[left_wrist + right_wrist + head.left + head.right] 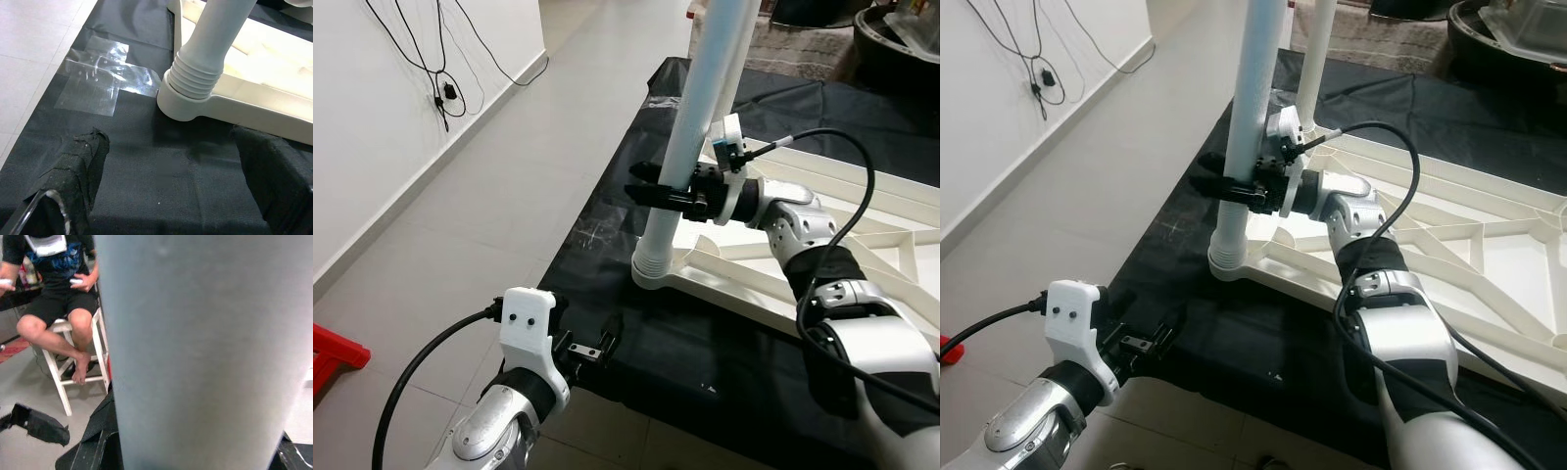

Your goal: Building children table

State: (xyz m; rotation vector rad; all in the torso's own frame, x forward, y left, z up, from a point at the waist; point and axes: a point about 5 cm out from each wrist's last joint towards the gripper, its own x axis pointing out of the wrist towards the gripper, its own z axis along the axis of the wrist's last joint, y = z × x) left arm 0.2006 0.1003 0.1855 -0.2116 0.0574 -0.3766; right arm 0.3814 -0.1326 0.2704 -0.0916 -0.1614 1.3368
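The right gripper (668, 194) is clamping the white cylindrical plastic table leg (690, 137), probably seating it upright in the near-left corner socket (183, 103) of the upturned white tabletop (1489, 245); the left gripper (590, 349), fingers apart, is waiting nearby.

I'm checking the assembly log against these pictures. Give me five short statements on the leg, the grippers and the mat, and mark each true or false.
1. The right gripper is closed around the white leg. True.
2. The leg lies flat on the mat. False: it stands upright in the corner socket of the tabletop.
3. The left gripper holds a second leg. False: its fingers are open and hold nothing, above the black mat.
4. Clear tape lies on the mat beside the socket. True.
5. A person sits on a white stool in the right wrist view. True.
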